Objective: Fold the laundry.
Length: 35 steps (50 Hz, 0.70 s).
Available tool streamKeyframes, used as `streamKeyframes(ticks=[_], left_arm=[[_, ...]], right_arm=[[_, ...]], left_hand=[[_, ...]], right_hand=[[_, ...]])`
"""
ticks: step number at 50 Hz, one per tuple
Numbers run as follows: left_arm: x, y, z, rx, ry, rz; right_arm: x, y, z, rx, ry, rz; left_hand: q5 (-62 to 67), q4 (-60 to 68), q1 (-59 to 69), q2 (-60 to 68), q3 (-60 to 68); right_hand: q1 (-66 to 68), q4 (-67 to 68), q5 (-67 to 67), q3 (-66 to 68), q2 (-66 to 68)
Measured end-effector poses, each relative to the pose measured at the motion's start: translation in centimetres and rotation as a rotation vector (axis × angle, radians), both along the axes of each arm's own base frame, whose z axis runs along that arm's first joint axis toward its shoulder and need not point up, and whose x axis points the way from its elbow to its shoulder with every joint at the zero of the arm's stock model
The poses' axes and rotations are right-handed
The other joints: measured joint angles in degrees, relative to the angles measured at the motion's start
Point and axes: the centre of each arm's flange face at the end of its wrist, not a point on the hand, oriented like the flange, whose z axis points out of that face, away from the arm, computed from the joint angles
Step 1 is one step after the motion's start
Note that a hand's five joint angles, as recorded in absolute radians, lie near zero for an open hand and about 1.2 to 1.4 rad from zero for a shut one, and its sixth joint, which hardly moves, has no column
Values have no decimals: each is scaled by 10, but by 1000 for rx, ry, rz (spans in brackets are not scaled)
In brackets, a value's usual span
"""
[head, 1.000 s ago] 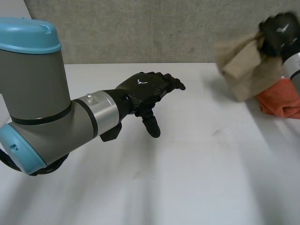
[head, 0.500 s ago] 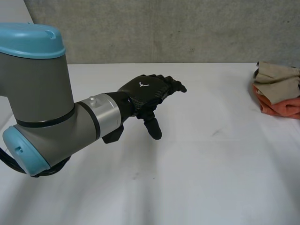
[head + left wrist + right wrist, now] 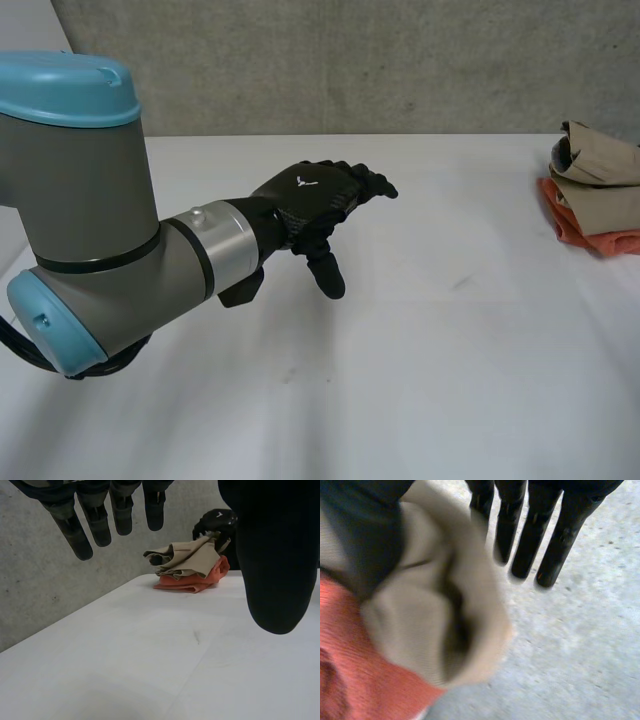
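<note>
Left hand (image 3: pixel 318 193) hung above the white surface (image 3: pixel 420 360), over its middle-left part, palm down, touching nothing. Fingers were straight and slightly spread, thumb pointing down toward the surface: released, holding nothing. Left wrist view agreed: its fingers (image 3: pixel 100 517) were straight, thumb apart from them, bare surface beneath. Left arm (image 3: pixel 100 220) came in large from the near left.

Laundry was a small pile at the far right edge of the surface, well apart from the left hand. Beige cloth (image 3: pixel 598 165) lay on top, bunched and loosely folded, not flat, with a fold opening toward the left hand's side. Orange cloth (image 3: pixel 572 228) lay under it on the surface, showing along the pile's near side. The two cloths touched.

Right hand (image 3: pixel 567 530) was at the pile. In the left wrist view it sat behind the pile, at the far top side of the beige cloth. In its own wrist view its fingers were straight, pointing past the beige cloth toward the grey wall (image 3: pixel 580 640), not curled round anything. Its thumb lay alongside a rounded beige fold, touching it or just beside it; couldn't tell which. Read as released, no grasp on the cloth. Orange cloth showed under the beige fold, beneath the palm.

The wall ran behind the surface in the head view too.
</note>
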Motion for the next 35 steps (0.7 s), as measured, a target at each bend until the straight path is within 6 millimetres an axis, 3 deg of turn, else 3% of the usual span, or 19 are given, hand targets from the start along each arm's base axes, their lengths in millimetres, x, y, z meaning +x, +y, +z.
streamKeyframes(ticks=[1,2,4,7,10,13,16,19,22,24,25,28,30,31,32,34,35], left_arm=[[0,0,0,-1,1,0],[0,0,1,-3,2,1],[1,0,2,-5,4,1],[1,0,5,-12,8,3],[2,1,10,-25,17,6],[4,1,17,-42,30,12],[8,1,27,-67,52,40],[14,-1,37,-90,73,87],[30,-8,53,-135,115,196],[36,-11,58,-151,129,232],[46,-16,65,-176,151,290],[67,-25,75,-224,187,402],[72,-27,76,-234,193,426],[86,-34,76,-248,197,484],[86,-34,76,-248,197,484],[102,-41,71,-250,188,543],[103,-42,70,-248,185,549]], right_arm=[[-1,0,2,-1,3,-4],[-3,2,11,-9,19,-27],[-5,5,22,-16,34,-51],[-5,10,41,-29,55,-88],[13,23,77,-59,72,-128],[47,36,108,-92,65,-136],[96,59,138,-124,23,-132],[130,80,153,-135,-28,-123],[184,125,179,-148,-151,-78],[192,133,182,-145,-176,-66],[215,157,188,-131,-242,-23],[251,199,184,-67,-341,65],[258,209,181,-48,-358,84],[271,229,173,-1,-383,117],[271,229,173,-1,-383,117],[282,252,160,51,-395,132],[283,254,158,55,-395,131]], left_hand=[[0,0,0,0,0],[0,0,0,0,0],[0,0,0,0,0],[0,0,0,0,0],[0,0,0,0,0],[0,0,0,0,0],[0,0,0,0,0],[0,0,0,0,0],[0,0,0,0,0],[0,0,0,0,0],[0,0,0,0,0],[0,0,0,0,0],[0,0,0,0,0],[0,0,0,0,0],[0,0,0,0,0],[0,0,0,-1,0],[0,0,0,-1,0]], right_hand=[[0,0,0,0,0],[-151,-196,-197,-198,-188],[-184,-274,-269,-279,-264],[-185,-281,-275,-292,-272],[-185,-281,-275,-292,-272],[-185,-281,-275,-292,-272],[-185,-281,-275,-292,-272],[-185,-281,-275,-292,-272],[-185,-281,-275,-292,-272],[-185,-281,-275,-292,-272],[-185,-281,-275,-292,-272],[-185,-281,-275,-292,-272],[-185,-281,-275,-292,-272],[-185,-281,-275,-292,-272],[-185,-281,-275,-292,-272],[-185,-281,-278,-292,-272],[-185,-281,-278,-292,-272]])
